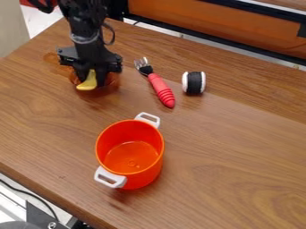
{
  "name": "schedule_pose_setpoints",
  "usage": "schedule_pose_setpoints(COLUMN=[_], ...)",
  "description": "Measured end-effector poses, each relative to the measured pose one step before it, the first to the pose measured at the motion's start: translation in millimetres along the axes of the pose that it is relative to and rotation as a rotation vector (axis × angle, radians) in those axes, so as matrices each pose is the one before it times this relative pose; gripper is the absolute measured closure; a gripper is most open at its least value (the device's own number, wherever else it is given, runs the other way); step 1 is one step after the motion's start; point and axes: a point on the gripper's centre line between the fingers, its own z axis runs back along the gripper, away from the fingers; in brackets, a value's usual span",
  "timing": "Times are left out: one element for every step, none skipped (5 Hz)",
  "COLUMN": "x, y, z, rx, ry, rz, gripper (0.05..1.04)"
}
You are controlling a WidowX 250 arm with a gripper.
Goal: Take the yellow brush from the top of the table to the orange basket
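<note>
The brush [88,84] is at the far left of the table [239,170], directly beneath the gripper [92,79], so the relation that counts now is between this pair and the basket [150,169]. The basket stands upright, on the near side of the gripper and a little to the right. What shows of the brush is a yellow piece that slants from under the gripper toward the near left, its long axis closer to near-far than to left-right. The rest is hidden, and I cannot tell how far open the gripper is or whether it has hold of the brush. A see-through orange bowl [112,85] sits around that spot; whether the brush lies in it is unclear.

With a firm hold, the next move likely calls for a lift clear of the bowl, then a carry nearward and slightly right. That line should pass left of the fork [160,88] and the basket's far handle [150,115].
</note>
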Motion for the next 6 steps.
schedule_pose_setpoints(x=[-1.34,1.95,8.46,5.42,-17.61,-39.66], y=[-1.70,1.62,0.47,-1.75,-5.35,-10.22], z=[-0.03,11.13,21.09,24.17,17.91,15.27], rx=[-0.0136,-0.0255,-0.0237,-0.0239,-0.0800,-0.0282], ry=[0.0084,0.0020,-0.0353,-0.0759,0.0717,0.1128], rz=[0.0001,0.0336,0.0481,0.0570,-0.0319,-0.1212], gripper=[0.757,0.757,0.758,0.758,0.758,0.757])
